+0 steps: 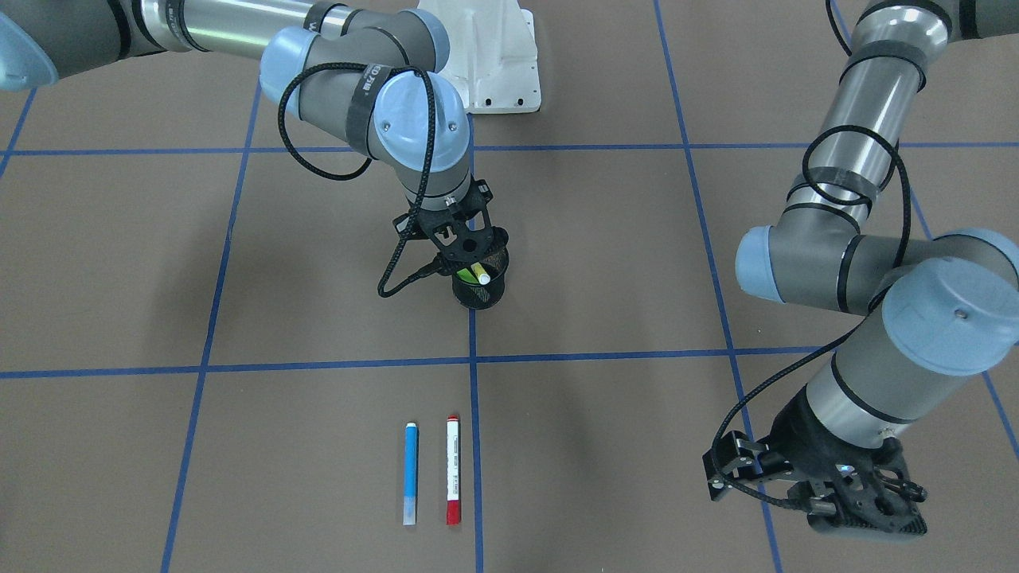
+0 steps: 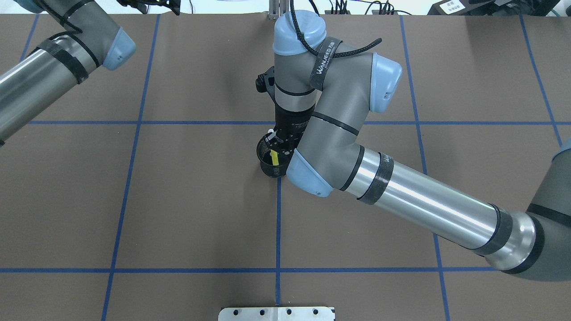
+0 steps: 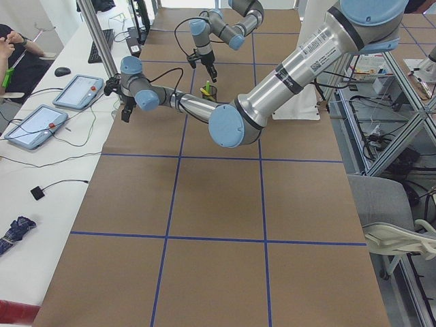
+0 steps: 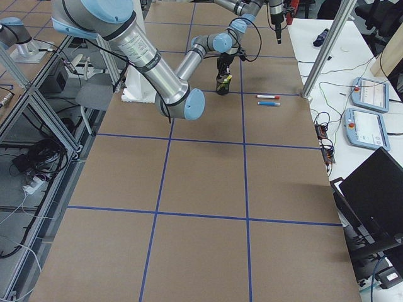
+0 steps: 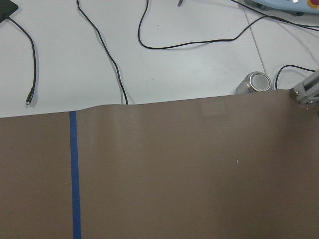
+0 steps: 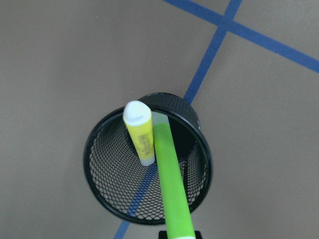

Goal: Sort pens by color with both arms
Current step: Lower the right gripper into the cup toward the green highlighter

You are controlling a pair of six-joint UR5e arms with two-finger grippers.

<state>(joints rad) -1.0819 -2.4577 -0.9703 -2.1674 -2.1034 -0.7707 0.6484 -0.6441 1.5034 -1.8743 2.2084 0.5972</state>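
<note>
A black mesh cup (image 1: pixel 482 286) stands mid-table on a blue tape line. A yellow pen (image 6: pixel 139 134) stands inside it. A green pen (image 6: pixel 171 189) slants into the cup, and its upper end runs up into my right gripper (image 1: pixel 474 256), which hangs just above the rim and looks shut on it. The fingers themselves are hidden in the right wrist view. A blue pen (image 1: pixel 411 473) and a white pen with red caps (image 1: pixel 453 469) lie side by side nearer the operators' edge. My left gripper (image 1: pixel 864 517) hovers off to the side at the table's edge, its fingers unclear.
The white pedestal base (image 1: pixel 493 60) is behind the cup. Beyond the brown mat's edge lies a white bench with cables (image 5: pixel 114 69), a small metal cylinder (image 5: pixel 253 82) and tablets (image 3: pixel 78 92). A person sits at the far left of the exterior left view.
</note>
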